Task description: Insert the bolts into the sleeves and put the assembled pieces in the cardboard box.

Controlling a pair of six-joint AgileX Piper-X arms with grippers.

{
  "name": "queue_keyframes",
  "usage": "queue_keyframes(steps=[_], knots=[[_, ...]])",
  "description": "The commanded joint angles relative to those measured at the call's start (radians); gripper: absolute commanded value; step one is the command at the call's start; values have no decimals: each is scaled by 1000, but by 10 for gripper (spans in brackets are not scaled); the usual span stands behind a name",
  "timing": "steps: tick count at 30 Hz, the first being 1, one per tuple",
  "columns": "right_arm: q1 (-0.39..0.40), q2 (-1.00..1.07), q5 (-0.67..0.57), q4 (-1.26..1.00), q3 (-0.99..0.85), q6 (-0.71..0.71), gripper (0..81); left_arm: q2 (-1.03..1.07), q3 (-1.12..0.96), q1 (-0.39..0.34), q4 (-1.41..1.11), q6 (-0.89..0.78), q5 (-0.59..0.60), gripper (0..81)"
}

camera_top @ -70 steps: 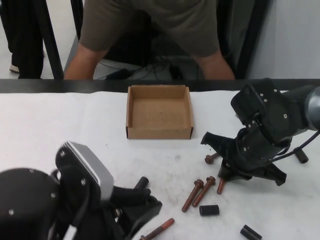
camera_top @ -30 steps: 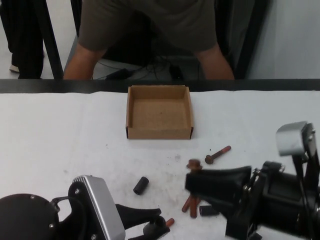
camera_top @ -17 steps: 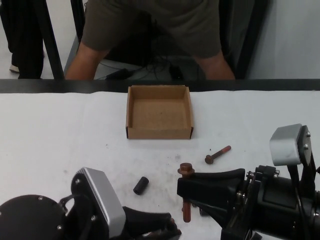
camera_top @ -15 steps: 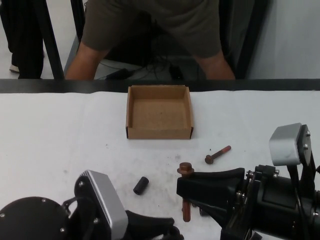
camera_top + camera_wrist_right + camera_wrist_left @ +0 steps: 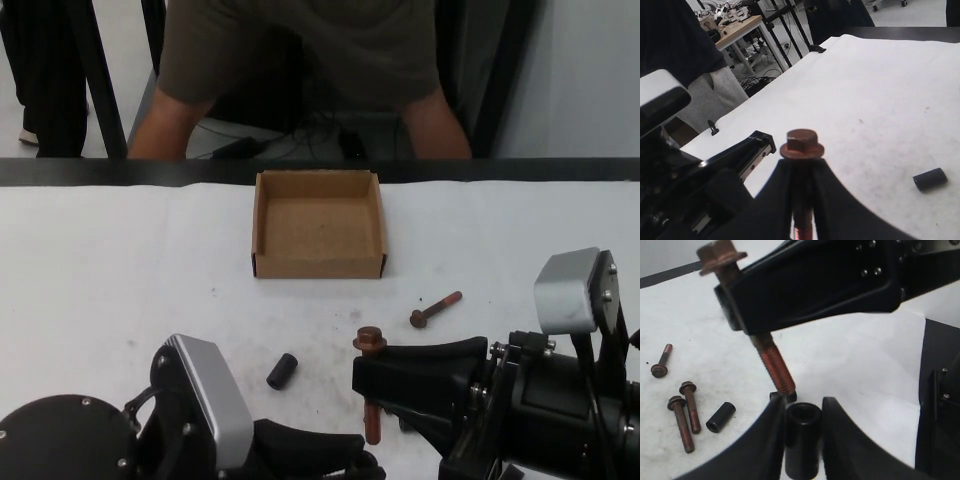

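Note:
My right gripper (image 5: 801, 175) is shut on a rusty bolt (image 5: 801, 146), held upright with its head up. In the high view this bolt (image 5: 370, 390) hangs near the bench's front, right of centre. My left gripper (image 5: 802, 407) is shut on a black sleeve (image 5: 802, 440), held upright with its bore open. The bolt's threaded tip (image 5: 782, 385) sits just above the sleeve's rim, a little off to one side. The right gripper's black finger (image 5: 815, 285) crosses the left wrist view. The cardboard box (image 5: 320, 262) stands open at the bench's middle back.
A loose bolt (image 5: 435, 308) and a loose black sleeve (image 5: 282, 371) lie between the box and the arms. Three more bolts (image 5: 685, 415) and two sleeves (image 5: 720, 416) lie on the white cover. A person stands behind the bench's far edge.
The right arm swung from the right of the bench to the front with a bolt held upright. The left arm shifted right, bringing its sleeve under the bolt's tip.

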Motion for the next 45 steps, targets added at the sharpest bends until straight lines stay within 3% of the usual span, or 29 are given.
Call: queue_keyframes(steps=[1, 15, 20, 26, 34, 45], knots=[[1, -1, 0, -19, -14, -8, 2, 0, -2, -4, -29, -11, 4, 8], [1, -1, -31, -11, -72, -8, 2, 149, -2, 1, -160, 0, -47, 8], [1, -1, -44, -11, -72, 11, 2, 176, -2, 1, -221, 0, -140, 8], [1, -1, -44, 15, -72, 15, 2, 176, -2, 1, -273, -20, -154, 8], [1, -1, -44, 24, -72, 15, 2, 176, -2, 1, -316, -60, -66, 8], [1, -1, -44, 43, -72, -25, 2, 176, -2, 1, -325, -90, -43, 8]])
